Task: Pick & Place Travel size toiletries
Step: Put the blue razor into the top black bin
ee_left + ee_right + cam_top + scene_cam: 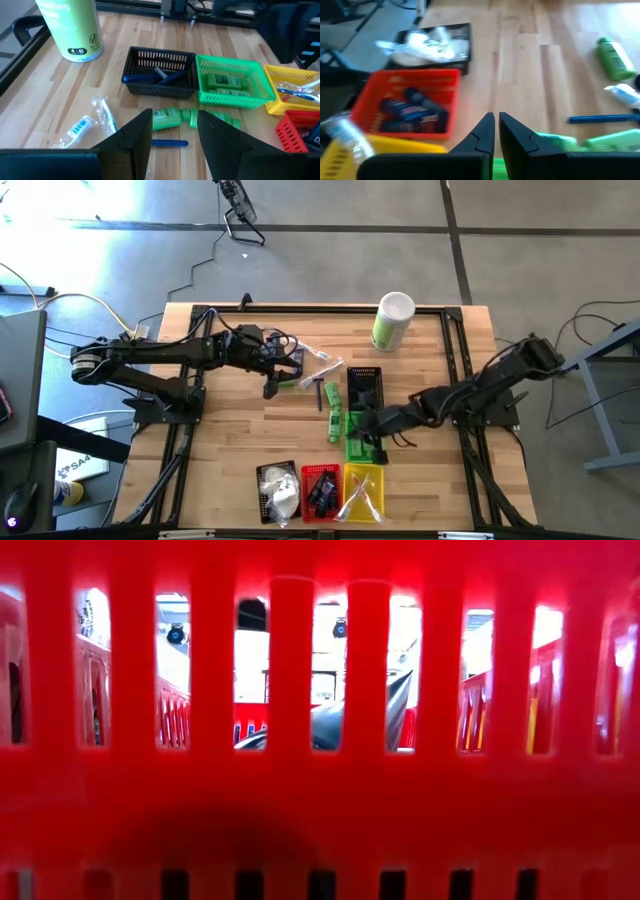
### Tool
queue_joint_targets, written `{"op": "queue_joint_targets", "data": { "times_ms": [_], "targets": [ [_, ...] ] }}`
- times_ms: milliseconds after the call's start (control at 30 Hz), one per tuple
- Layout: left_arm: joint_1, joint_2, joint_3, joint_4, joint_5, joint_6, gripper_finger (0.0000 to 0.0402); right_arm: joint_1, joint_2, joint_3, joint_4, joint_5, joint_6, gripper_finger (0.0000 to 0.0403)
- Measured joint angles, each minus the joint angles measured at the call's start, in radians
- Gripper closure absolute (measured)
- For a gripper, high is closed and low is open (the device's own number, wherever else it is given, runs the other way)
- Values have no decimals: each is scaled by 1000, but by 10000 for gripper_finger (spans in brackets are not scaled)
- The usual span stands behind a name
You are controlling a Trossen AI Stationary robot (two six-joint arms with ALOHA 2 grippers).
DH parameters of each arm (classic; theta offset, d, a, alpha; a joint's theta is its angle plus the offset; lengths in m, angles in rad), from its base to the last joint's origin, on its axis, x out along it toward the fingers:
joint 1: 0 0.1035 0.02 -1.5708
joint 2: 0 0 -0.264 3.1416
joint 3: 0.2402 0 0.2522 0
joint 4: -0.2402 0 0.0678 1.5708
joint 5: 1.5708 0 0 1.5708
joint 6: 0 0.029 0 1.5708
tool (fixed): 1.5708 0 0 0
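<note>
Here the green basket (358, 435) serves as the landmark near the middle of the wooden table (440, 480). The right gripper (496, 131) hangs just above the basket's edge with its two fingers drawn nearly together and nothing between them. The left gripper (174, 131) sits well away from the basket, toward the left arm's side, its fingers parted to a middling gap and empty, pointing across the loose items. Inside the green basket lie two green bottles (225, 82). Just beside the basket, on the left arm's side, two more green bottles (167, 119) lie on their sides on the bare wood, with a thin blue stick (169, 143) near them and clear-wrapped sticks (102, 114) a little farther off. A black basket (159, 72) touches the green basket's far end and holds dark blue items (150, 77). Nearer the table's front edge than the green basket stand three more baskets in a row: a black one with white crinkly pouches (427, 45), a red basket (410, 102) with dark blue tubes (407, 109), and a yellow basket (364, 492) with clear-wrapped sticks. A tall green-and-white canister (392, 321) stands upright beyond the black basket, toward the table's back edge. The low view is filled by red basket slats.
</note>
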Motion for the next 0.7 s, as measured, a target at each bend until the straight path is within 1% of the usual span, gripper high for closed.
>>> {"op": "queue_joint_targets", "data": {
  "times_ms": [333, 567, 633, 700],
  "targets": [
    [0, 0, 0, -78, 0, 2, 248, -130, 0, 0, 1, 0, -22, 387],
    [0, 0, 0, -132, -1, 3, 248, -192, 0, 0, 30, -1, -100, 387],
    [0, 0, 0, -156, -21, 3, 248, -208, 0, 0, 38, 0, -115, 387],
    [0, 0, 0, -194, -70, 26, 248, -225, 0, 0, 43, 0, -119, 387]
  ]
}}
